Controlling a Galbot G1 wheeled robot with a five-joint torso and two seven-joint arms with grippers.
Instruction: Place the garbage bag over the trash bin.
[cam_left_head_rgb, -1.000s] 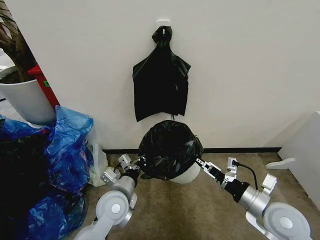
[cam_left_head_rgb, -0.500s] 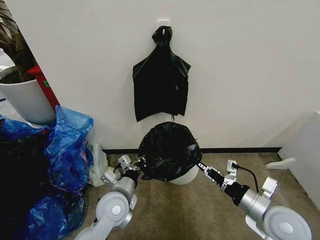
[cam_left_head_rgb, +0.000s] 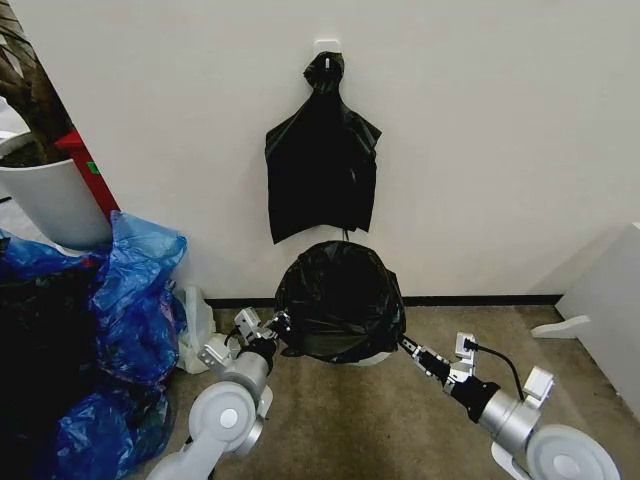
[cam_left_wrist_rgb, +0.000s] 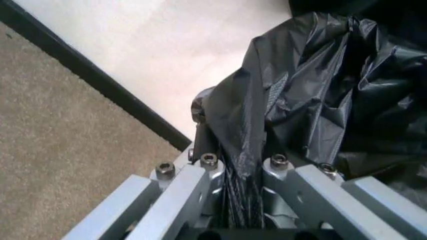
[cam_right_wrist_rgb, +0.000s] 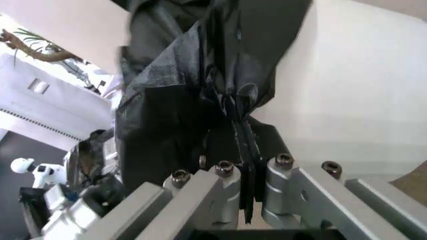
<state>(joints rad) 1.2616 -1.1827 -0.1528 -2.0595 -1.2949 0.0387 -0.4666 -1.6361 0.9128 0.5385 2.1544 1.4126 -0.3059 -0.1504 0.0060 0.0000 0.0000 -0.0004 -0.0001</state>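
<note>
Garbage bag (cam_left_head_rgb: 340, 300): glossy black, wrinkled; draped over the bin against the far wall, at the middle of the scene; mouth stretched between the two pincers.
Trash bin (cam_left_head_rgb: 372, 357): cream-white; on the carpeted floor (cam_left_head_rgb: 380, 420) by the black baseboard; almost wholly covered by the bag, a pale strip visible low at its near right.
Left pincer (cam_left_head_rgb: 281, 322): at the bag's left edge, near side; fingers pressed together on a gathered fold of the bag, film bunched between them in the left wrist view (cam_left_wrist_rgb: 243, 172).
Right pincer (cam_left_head_rgb: 404, 345): at the bag's lower right edge; fingers closed, pinching a thin pleat of the bag, seen between them in the right wrist view (cam_right_wrist_rgb: 248, 177).
Bundle of black bags (cam_left_head_rgb: 322, 160): hung from a white wall hook (cam_left_head_rgb: 326, 47), knotted at top, directly above the bin, apart from it.
Blue plastic bags (cam_left_head_rgb: 120, 320): heaped on the floor at far left, near the left arm but not touching it.
White planter pot (cam_left_head_rgb: 55, 205): behind the blue heap, upper left, holding a plant.
White furniture edge (cam_left_head_rgb: 610, 300): at far right, well apart from the bin.
</note>
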